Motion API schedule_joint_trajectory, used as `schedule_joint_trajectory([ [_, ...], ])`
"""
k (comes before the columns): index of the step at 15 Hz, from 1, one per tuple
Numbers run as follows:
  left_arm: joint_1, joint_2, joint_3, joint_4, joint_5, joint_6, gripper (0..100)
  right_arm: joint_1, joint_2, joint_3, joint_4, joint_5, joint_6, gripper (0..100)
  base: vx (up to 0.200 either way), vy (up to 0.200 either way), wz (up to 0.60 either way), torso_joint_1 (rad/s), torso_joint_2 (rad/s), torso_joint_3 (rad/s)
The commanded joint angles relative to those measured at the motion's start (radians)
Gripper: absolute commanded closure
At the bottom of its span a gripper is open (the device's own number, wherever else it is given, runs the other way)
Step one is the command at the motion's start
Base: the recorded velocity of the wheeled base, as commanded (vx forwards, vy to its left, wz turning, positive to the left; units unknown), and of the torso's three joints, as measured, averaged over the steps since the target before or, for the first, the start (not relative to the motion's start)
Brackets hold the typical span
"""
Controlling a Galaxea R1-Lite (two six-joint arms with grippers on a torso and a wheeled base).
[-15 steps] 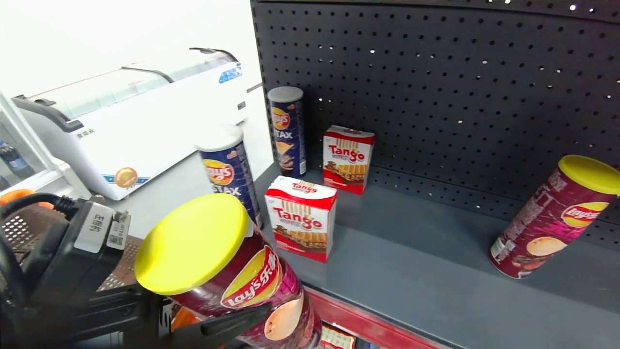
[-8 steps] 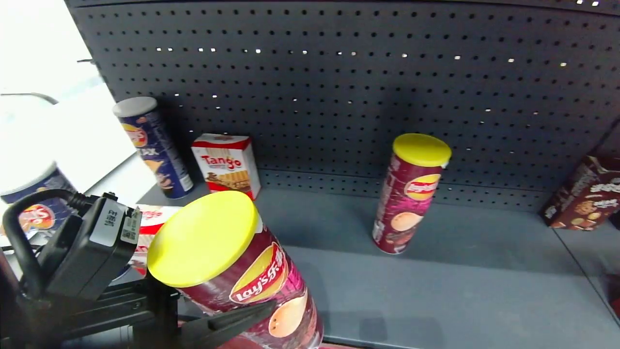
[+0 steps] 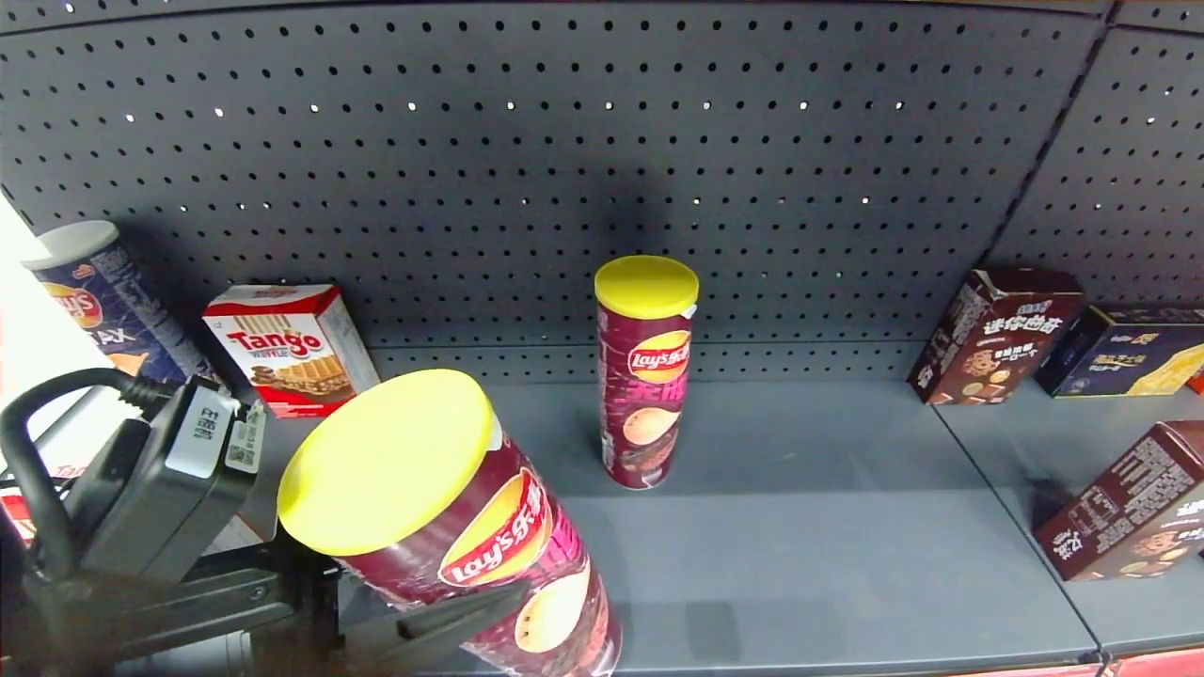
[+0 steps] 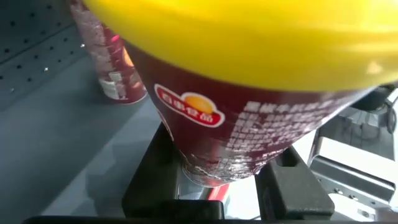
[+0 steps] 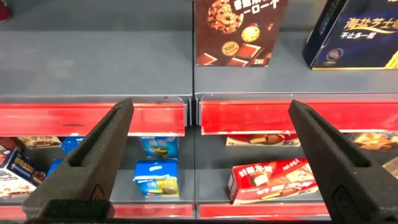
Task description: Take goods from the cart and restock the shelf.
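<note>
Currently: left gripper (image 4: 227, 185) is pinching a tilted maroon cardboard crisp tube with a yellow plastic lid (image 3: 475, 550) between its fingers, at the grey metal shelf's (image 3: 809, 555) front edge. A matching upright tube (image 3: 645, 385) is standing beyond the fingertips. Right gripper (image 5: 211, 109) fingers are gaping apart, holding nothing.

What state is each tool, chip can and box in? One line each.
Held maroon cardboard chip can, yellow plastic lid: tilted, lidded.
Left tool: shut on that can.
Right tool: open, empty.
Maroon chip can on grey metal shelf: upright, lidded.
Red-and-white cardboard wafer box: standing, closed.
</note>
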Motion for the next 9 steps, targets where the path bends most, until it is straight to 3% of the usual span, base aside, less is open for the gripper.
schedule_joint_trajectory([
  [1, 0.006, -0.007, -0.001, -0.001, 0.0, 0.0, 100, 0.0, 0.001, 0.0, -0.001, 0.0, -0.003, 0, 0.0, 0.0, 0.0, 0.0, 0.0, 0.0],
  [9, 0.078, -0.063, 0.077, -0.001, 0.003, -0.005, 100, 0.0, 0.001, 0.0, -0.001, -0.006, -0.003, 0, 0.0, 0.0, 0.0, 0.0, 0.0, 0.0],
])
